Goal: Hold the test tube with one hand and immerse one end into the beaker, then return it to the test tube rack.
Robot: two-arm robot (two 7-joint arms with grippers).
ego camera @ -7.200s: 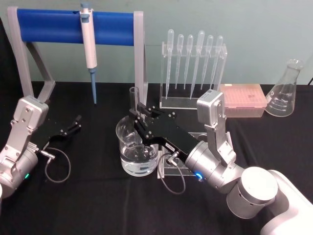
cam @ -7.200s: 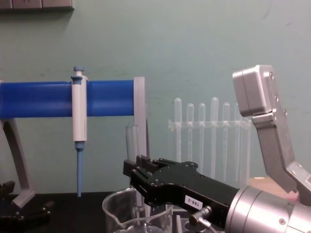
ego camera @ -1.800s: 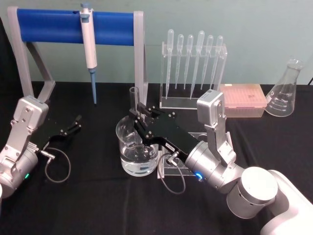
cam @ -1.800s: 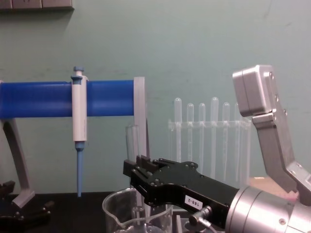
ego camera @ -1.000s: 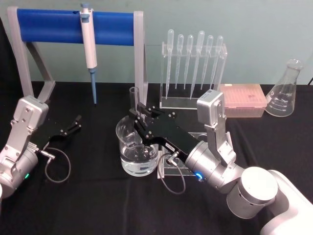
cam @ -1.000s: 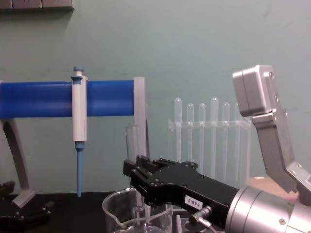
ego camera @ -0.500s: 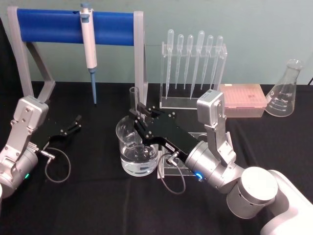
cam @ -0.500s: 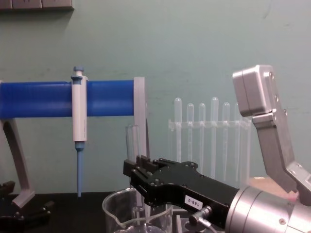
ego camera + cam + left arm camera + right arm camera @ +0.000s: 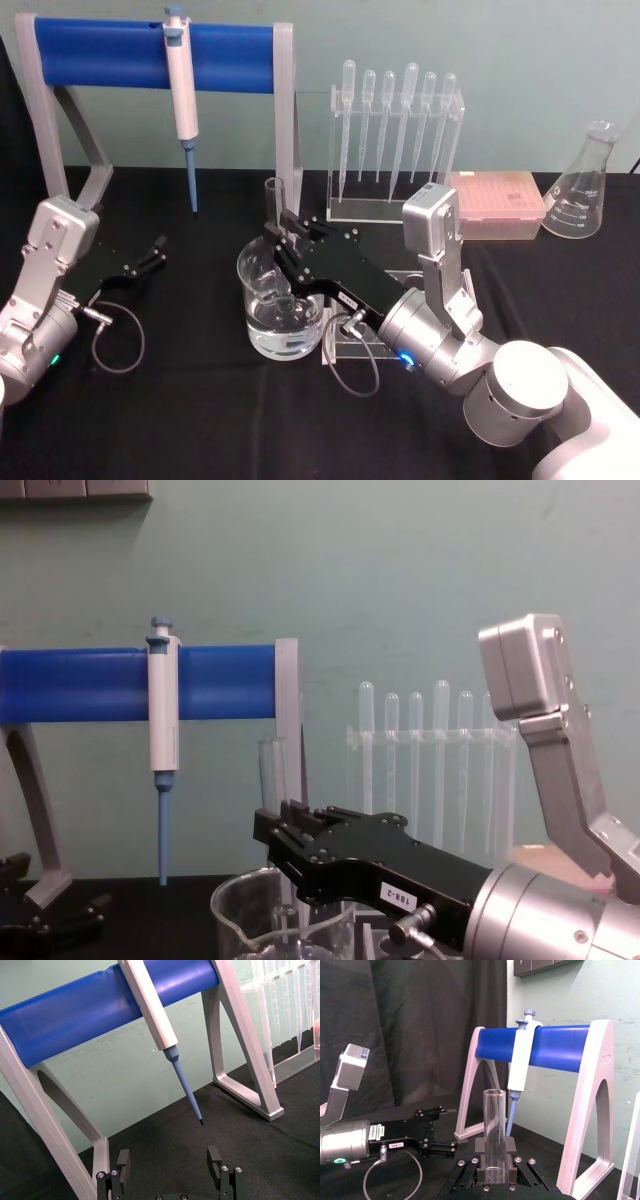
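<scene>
Test tube (image 9: 273, 203) stands upright in your right gripper (image 9: 281, 238), jaws clamped on its mid-length so the rounded end seems to dip down inside the beaker (image 9: 252, 278), while your left gripper (image 9: 150, 256) sits parked well off left, fingers apart, empty.

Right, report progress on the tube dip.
Done: the right gripper clamps the clear glass test tube upright. In hand: its lower end sits inside the wide clear glass beaker. Remaining: returning it to the clear rack. Left gripper parked, open.
</scene>
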